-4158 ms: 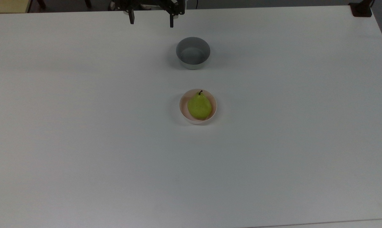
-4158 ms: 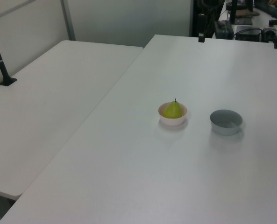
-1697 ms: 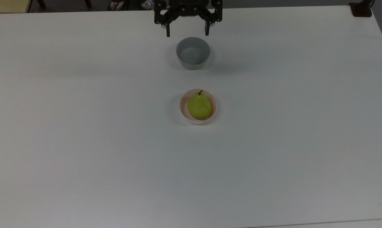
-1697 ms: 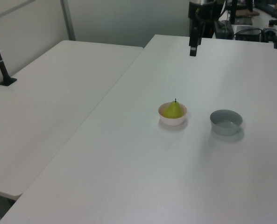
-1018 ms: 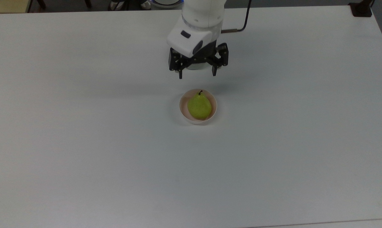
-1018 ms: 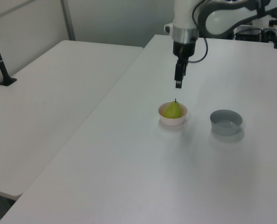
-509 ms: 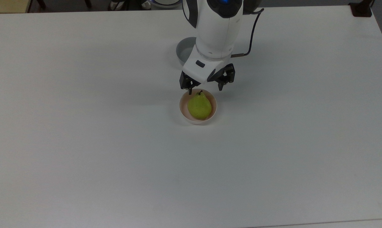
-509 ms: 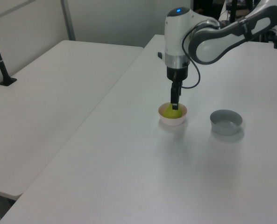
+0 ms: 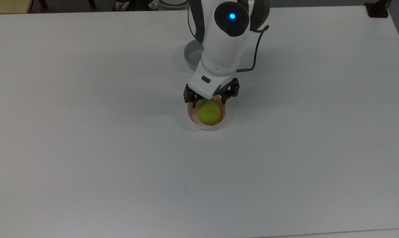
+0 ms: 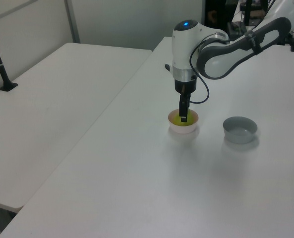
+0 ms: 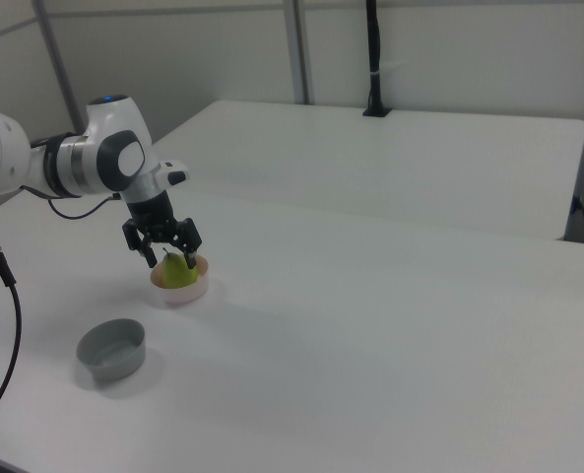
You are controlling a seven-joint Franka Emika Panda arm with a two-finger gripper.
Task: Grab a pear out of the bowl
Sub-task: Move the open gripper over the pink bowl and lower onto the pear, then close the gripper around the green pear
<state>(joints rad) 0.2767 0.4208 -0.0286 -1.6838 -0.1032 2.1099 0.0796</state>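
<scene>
The black two-finger tool (image 9: 209, 102) hangs low over the small yellow-green pear (image 9: 208, 112), its fingers spread apart on either side of the pear's narrow top and not closed on it. The pear sits in the small round pale pink bowl (image 9: 192, 120), near the middle of the white worktop (image 9: 87, 148). A grey round bowl (image 10: 240, 130) stands apart, nearer the worktop's edge by the arm's base.

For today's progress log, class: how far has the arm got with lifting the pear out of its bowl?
Done: the open end effector is at the pink bowl, fingers either side of the pear's top. In hand: lowering around the fruit; no grip shows. Left: close on the pear, which sits in the bowl, and lift. The grey bowl is apart and uninvolved.
</scene>
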